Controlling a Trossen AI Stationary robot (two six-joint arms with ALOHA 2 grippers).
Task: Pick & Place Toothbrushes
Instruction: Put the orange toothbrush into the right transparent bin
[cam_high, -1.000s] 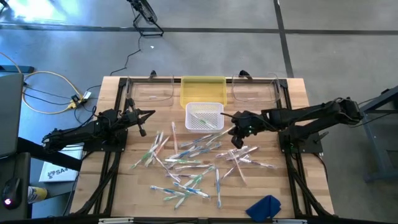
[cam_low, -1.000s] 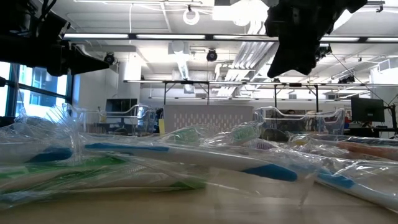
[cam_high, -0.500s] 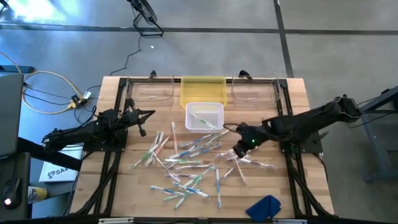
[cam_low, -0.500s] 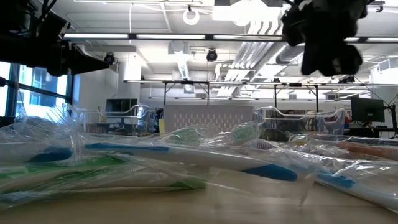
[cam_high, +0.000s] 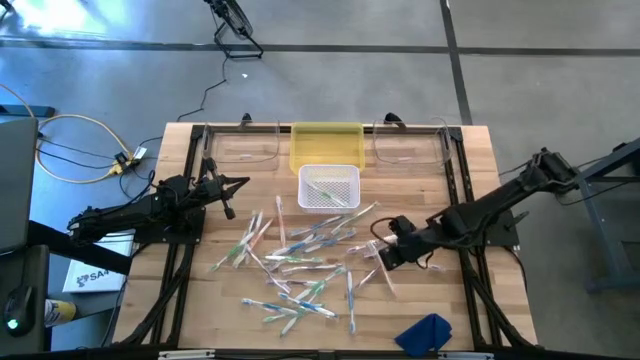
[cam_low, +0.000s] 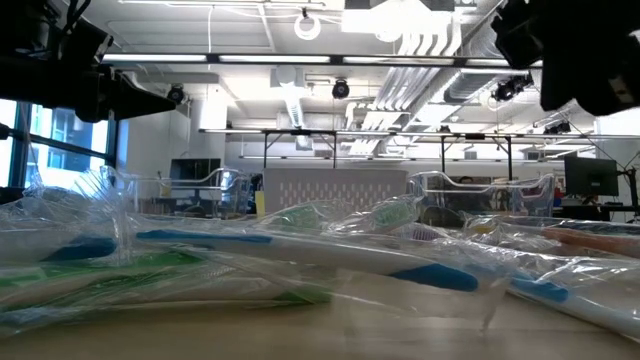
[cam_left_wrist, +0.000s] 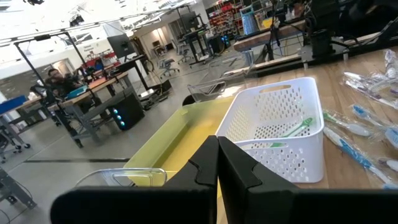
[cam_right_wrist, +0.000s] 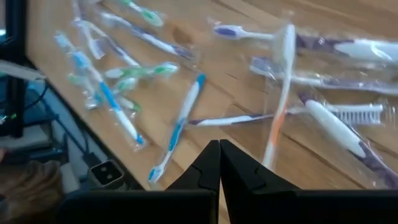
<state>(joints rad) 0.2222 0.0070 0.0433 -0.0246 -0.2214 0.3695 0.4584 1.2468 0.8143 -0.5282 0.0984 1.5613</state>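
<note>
Right pincer, fingers together and empty, hangs over the toothbrushes near the white basket.

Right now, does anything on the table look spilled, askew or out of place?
Only the toothbrushes: they lie scattered at all angles across the table, while the white basket holds just one. The blue cloth sits crumpled at the near edge. Nothing looks damaged.
</note>
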